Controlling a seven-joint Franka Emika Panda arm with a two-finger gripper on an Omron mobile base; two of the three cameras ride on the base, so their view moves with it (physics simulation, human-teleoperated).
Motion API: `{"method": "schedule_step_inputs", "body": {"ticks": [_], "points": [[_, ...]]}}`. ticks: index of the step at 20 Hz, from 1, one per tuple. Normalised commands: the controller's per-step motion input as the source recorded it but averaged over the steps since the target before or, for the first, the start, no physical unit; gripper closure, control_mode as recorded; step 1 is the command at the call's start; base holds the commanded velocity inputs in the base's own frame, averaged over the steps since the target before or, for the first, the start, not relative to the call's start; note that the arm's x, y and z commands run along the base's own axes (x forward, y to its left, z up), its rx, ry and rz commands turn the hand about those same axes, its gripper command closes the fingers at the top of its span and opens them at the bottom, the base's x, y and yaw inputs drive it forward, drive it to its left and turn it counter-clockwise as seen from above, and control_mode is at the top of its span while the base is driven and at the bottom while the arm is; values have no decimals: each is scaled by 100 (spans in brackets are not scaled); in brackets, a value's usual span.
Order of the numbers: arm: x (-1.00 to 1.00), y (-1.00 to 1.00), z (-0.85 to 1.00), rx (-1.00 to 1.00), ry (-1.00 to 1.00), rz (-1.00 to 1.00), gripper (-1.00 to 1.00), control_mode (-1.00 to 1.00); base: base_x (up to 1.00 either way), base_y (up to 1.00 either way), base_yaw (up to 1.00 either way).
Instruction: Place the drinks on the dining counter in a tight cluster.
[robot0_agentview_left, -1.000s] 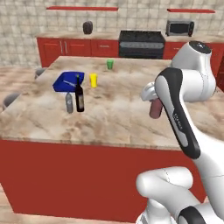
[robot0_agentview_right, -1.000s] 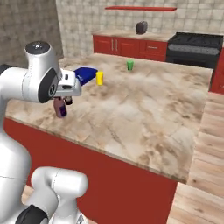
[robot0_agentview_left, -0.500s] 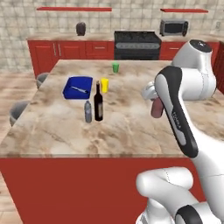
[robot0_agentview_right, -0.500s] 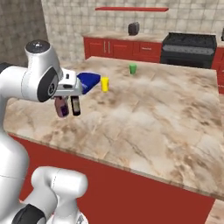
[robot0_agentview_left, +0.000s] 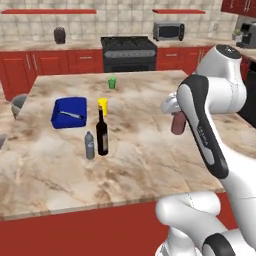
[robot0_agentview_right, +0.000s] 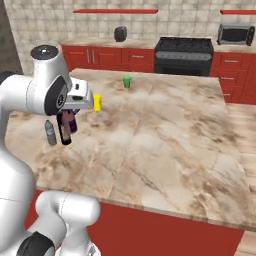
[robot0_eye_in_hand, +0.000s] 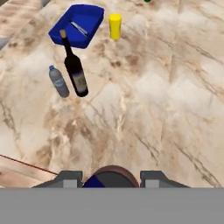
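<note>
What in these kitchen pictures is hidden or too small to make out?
- The maroon can: in the left base view the arm hides part of it; in the hand view only its top shows, cut off at the bottom.
- The gripper: only its fingertips show beside the can.
- The wine bottle label: too small to read.
- The thin item in the blue tray: too small to identify.
- The wine bottle: in the right base view the held can partly hides it.

I'm holding the arm raised and bent, wrist pointing down, gripper hanging above the countertop with both fingers clamping the maroon can.
</note>
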Motion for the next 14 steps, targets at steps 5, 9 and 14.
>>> {"method": "schedule_step_inputs", "body": {"ticks": [5,9,14], "points": [[0,0,0,0,0,0,100,100,62,50,-37],[0,0,0,0,0,0,100,100,39,15,-11],[0,0,0,0,0,0,100,100,0,0,0]]}}
